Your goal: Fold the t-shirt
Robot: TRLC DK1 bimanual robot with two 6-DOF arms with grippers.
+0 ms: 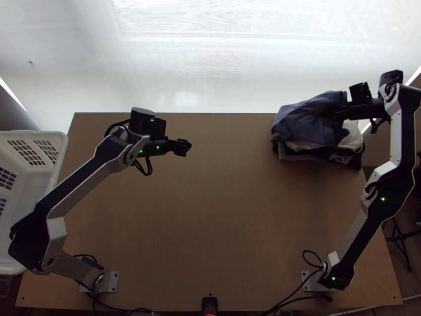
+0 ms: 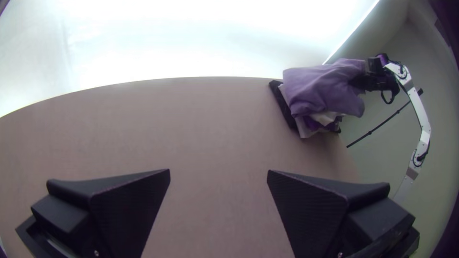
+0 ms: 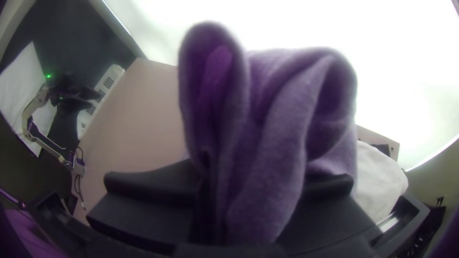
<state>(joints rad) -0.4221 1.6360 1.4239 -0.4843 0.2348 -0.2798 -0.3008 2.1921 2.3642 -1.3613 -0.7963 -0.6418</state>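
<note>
From my station, the tips of the right gripper (image 1: pixel 348 110) are partly buried in the soft blue-grey cloth t-shirt (image 1: pixel 308 121), and I cannot tell which part of it they pinch. The right wrist view has the fabric bunched between its 2 wide, flat black fingers, rising in thick, rounded folds with a matte, slightly fuzzy nap. Those folds mask much of the finger faces and part of the table beyond.

The shirt lies rumpled over a heap of cloths at the far right corner of the light wooden table (image 1: pixel 210 210). It covers most of that heap, so I cannot count the layers. A crumpled off-white cloth (image 1: pixel 353 138) pokes out beside the right gripper, and dark cloth (image 1: pixel 347 159) sags along the near side, its folds hard to separate in shadow.

My left gripper (image 1: pixel 184 148) hangs over the far left part of the table, well apart from the heap. In the left wrist view its 2 wedge-shaped black fingers stand wide apart, with fine ribbing on their inner faces.

The white plastic basket (image 1: pixel 64 145), rounded at the rim and pierced with slots, is cut off at the top view's left edge. Beyond the table hangs a bright white sheet (image 1: pixel 210 68), faintly woven and creased.
</note>
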